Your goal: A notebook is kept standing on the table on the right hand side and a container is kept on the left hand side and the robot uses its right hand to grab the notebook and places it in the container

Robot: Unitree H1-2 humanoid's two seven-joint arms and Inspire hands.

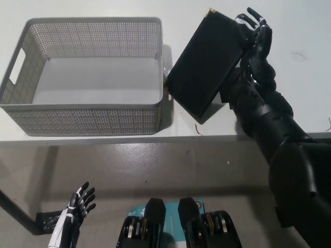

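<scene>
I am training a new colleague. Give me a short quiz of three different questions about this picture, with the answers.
1. True or false: the notebook already lies inside the container.
2. Which hand holds the notebook? A) white left hand B) black right hand
3. Fill in: the container holds ____.

Key: 1 false, it is held tilted beside the container's right wall. 2 B; the left hand rests low, off the table. 3 nothing.
</scene>
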